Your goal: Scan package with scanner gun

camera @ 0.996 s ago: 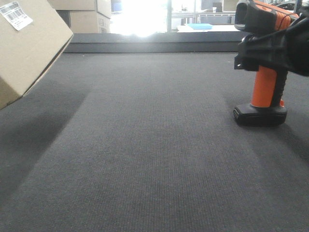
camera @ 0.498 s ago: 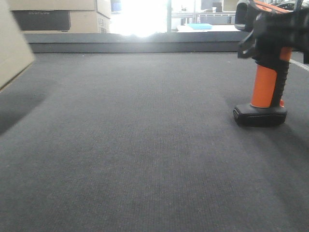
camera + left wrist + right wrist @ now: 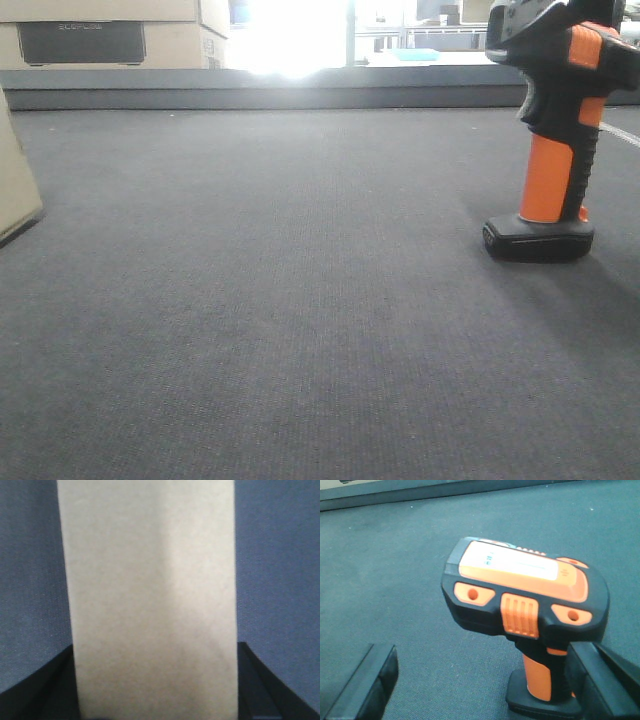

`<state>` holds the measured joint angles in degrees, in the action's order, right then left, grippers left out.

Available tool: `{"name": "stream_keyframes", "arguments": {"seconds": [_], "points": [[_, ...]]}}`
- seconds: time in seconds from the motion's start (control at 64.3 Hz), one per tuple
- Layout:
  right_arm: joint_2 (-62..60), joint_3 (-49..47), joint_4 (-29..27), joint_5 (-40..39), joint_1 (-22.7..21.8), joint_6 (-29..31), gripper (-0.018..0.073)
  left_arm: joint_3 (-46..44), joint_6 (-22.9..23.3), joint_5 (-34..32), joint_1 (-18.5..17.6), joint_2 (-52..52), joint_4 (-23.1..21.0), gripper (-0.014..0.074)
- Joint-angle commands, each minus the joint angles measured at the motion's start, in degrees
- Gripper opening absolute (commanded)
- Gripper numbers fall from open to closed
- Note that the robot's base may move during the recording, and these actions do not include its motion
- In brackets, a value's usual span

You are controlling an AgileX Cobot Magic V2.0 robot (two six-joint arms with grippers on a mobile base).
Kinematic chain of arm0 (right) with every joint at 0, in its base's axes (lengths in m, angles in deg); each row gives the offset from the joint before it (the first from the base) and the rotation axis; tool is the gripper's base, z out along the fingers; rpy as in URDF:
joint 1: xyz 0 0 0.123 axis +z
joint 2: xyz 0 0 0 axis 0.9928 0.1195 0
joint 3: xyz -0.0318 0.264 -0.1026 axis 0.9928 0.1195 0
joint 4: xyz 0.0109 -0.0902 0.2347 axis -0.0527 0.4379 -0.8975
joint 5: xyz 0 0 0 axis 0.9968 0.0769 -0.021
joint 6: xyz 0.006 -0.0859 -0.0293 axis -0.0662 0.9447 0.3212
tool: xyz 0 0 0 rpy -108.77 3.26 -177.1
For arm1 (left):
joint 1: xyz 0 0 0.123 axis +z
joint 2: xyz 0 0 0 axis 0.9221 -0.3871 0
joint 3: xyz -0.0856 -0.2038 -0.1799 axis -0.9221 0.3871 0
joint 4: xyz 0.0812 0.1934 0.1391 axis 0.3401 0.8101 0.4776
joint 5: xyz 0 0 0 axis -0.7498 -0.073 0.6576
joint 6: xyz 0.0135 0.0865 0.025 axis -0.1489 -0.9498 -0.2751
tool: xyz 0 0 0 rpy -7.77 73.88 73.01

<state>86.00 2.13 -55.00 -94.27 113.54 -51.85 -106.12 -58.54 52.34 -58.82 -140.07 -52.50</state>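
The package point(image 3: 150, 590), a plain tan cardboard box, fills the left wrist view between the two dark fingers point(image 3: 50, 685) of my left gripper point(image 3: 156, 652), which is shut on its sides. In the front view only a corner of the package point(image 3: 14, 190) shows at the left edge, low over the carpet. The scanner gun point(image 3: 552, 150), black and orange, stands upright on its flat black foot at the right. My right gripper point(image 3: 482, 657) is open behind the scanner gun point(image 3: 525, 600); the right finger point(image 3: 605, 680) is close to the handle and the left finger is far off it.
Dark grey carpet point(image 3: 300, 300) covers the table. A raised dark ledge point(image 3: 300, 95) runs along the far edge. Cardboard boxes with a dark panel point(image 3: 85, 40) are stacked behind it at the back left.
The package has swung left and down, almost out of the front view. My right gripper has let go of the scanner gun and left the front view; the scanner gun stays standing.
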Motion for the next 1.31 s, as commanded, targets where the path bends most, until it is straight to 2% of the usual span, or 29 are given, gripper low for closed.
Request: {"name": "stream_keyframes", "arguments": {"seconds": [0.0,0.14,0.202,0.265,0.451,0.529,0.56,0.794,0.871,0.98,1.074,1.136,1.198,1.291], "points": [[-0.58,0.13,0.84,-0.16,0.04,0.5,0.0559,-0.11,0.21,-0.3,-0.05,-0.53,-0.18,-0.0111],[-0.58,0.13,0.84,0.22,0.04,0.5,0.0559,-0.11,0.21,-0.3,-0.05,-0.82,-0.08,-0.0104],[-0.58,0.13,0.84,0.22,0.04,0.5,0.0559,-0.11,0.21,-0.3,-0.05,-0.82,-0.08,-0.0061],[-0.58,0.13,0.84,0.22,0.04,0.5,0.0559,-0.11,0.21,-0.3,-0.05,-0.82,-0.08,0.0045],[-0.58,0.13,0.84,0.22,0.04,0.5,0.0559,-0.22,0.21,-0.3,-0.05,-0.6,0.81,0.0465],[-0.58,0.13,1.2,0.24,0.04,0.5,0.0559,-0.22,0.21,-0.3,-0.05,0.09,0.79,0.0596],[-0.58,0.13,1.57,0.24,0.04,0.5,0.0559,-0.22,0.21,-0.3,-0.05,0.63,1.13,0.0617],[-1.12,0.13,2.22,0.24,0.04,0.5,0.0557,-0.22,0.21,-0.3,-0.05,7.2,1.47,0.0582],[-1.77,0.01,2.22,0.24,0.04,0.5,0.0515,-0.22,0.21,-0.3,-0.05,9.61,1.23,0.0582],[-3.1,-0.28,3.16,0.12,0.04,0.59,0.0344,-0.22,0.21,-0.3,-0.05,13.64,0.87,0.0582],[-4.47,-0.66,5.8,0.86,-0.07,0.72,0.0103,-0.22,0.21,-0.3,-0.05,17.01,-0.13,0.057],[-5.41,-1.3,7.3,1.88,-0.65,0.72,-0.0005,-0.22,0.21,-0.3,-0.05,18.98,-0.95,0.0537],[-6.29,-2.1,7.3,2.88,-1.92,0.72,-0.0078,-0.22,0.77,-0.3,-0.05,20.67,-1.21,0.0464],[-7.76,-3.17,7.39,4.57,-5.76,0.72,-0.0155,-0.22,2.91,-0.3,-0.05,23.46,-1.2,0.0279]]}}
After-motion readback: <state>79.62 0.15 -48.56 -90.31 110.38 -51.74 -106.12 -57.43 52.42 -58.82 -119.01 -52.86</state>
